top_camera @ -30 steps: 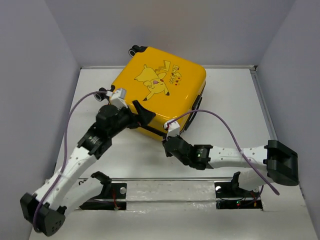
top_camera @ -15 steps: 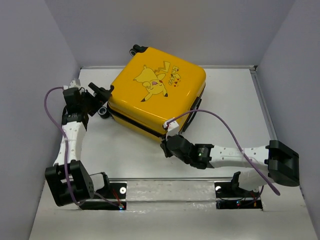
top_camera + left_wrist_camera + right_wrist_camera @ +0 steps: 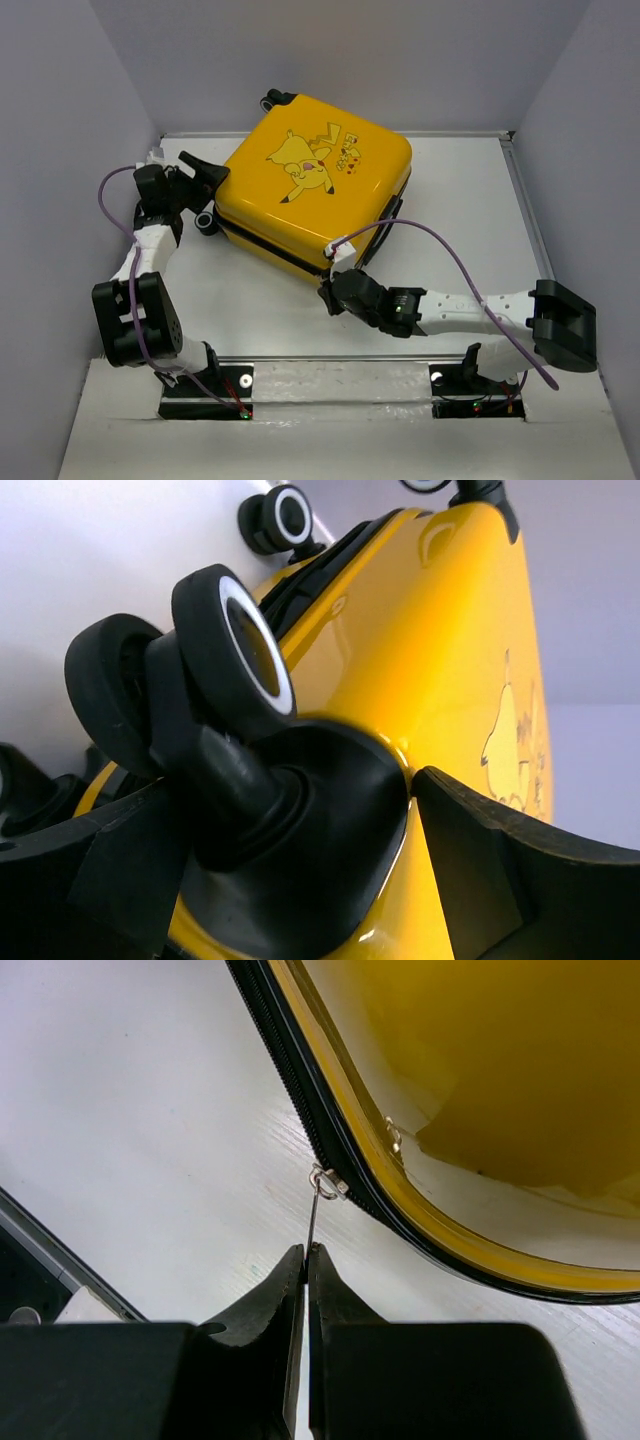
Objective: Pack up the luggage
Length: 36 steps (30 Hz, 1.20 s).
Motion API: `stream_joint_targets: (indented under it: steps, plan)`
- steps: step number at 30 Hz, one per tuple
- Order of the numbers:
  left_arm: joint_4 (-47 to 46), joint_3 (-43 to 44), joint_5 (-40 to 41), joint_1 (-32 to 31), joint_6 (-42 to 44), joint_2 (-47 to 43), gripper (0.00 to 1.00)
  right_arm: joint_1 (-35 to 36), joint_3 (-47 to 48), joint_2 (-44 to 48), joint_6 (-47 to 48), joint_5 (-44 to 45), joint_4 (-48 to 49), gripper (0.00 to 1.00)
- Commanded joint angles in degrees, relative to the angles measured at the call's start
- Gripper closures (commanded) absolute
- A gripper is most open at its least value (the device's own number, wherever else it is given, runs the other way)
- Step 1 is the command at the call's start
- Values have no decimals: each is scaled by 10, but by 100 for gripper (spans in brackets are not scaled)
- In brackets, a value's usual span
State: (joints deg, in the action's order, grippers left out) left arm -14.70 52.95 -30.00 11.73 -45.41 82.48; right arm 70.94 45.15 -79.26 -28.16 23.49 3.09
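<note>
- The luggage [image 3: 315,195] lies flat on the desk [image 3: 250,310], cartoon shell up and lid down on its base. It is turned so that one corner points toward the arm bases.
- The right gripper [image 3: 305,1260] is at that near corner of the luggage, low beside its side wall. Its fingers are pinched together on the thin metal pull tab [image 3: 313,1222].
- The tab runs straight from the fingertips up to the slider [image 3: 328,1182] on the black zip track [image 3: 280,1040]. It looks taut, which suggests it is held this way so that moving the arm drags the slider around the corner curve.
- The left gripper [image 3: 300,860] is at the luggage's left corner, where a black wheel [image 3: 235,645] sticks out. Its fingers are spread wide, one on each side of the wheel's mount.
- The right-hand finger [image 3: 500,880] sits against the yellow shell, but I cannot tell whether the other one presses on anything.
- That straddling pose reads as a brace, because a light case on wheels would probably slide or spin when the zip is tugged. A stop at the corner opposite the pull would hold it in place.
- Judging by the lowered lid, the zipping stage is under way. From these views I cannot tell how much of the seam is already zipped.
</note>
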Motion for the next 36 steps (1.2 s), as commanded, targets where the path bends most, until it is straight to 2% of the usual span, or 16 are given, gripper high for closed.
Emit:
stream_joint_targets:
  steps: [1,3,5,6,7,8,11,12,14,17,21,22,25,30,33,36]
  plan:
    - [-121,-29,27,-15,-89,17,4,10,5,2,-8,-44,55,93]
    - [-160,-42,46,-29,-116,16,9,10,1,3,-10,-43,56,93]
    - [-250,-81,78,-36,-169,9,17,10,-1,7,-10,-42,55,93]
    - [-279,-94,90,-42,-184,6,35,10,-1,8,-10,-41,55,93]
    - [-323,-111,110,-44,-207,-1,45,10,-1,10,-8,-40,54,93]
    - [-339,-114,116,-45,-212,-5,58,10,1,11,-8,-40,54,93]
    - [-340,-103,131,-45,-193,-41,88,10,2,13,-6,-35,52,93]
    - [-320,-91,136,-46,-185,-71,94,10,2,13,-5,-37,51,93]
    - [-288,-73,141,-50,-140,-107,94,3,5,15,-5,-39,51,93]
    - [-189,-30,145,-52,-70,-172,94,-11,9,24,-1,-44,51,93]
    - [-98,-56,113,-52,-34,-245,94,-47,14,53,14,-56,40,93]
    - [-94,-71,100,-53,-31,-259,94,-57,16,60,17,-60,36,93]
    - [-63,-191,79,-64,-6,-325,94,-86,27,84,33,-54,0,93]
    - [-79,-337,63,-73,-40,-405,94,-127,63,107,75,-52,-53,93]
    - [-82,-397,81,-138,-75,-474,94,-166,70,132,101,-93,-74,93]
    - [-60,-409,141,-208,-84,-526,94,-214,70,146,113,-122,-92,93]
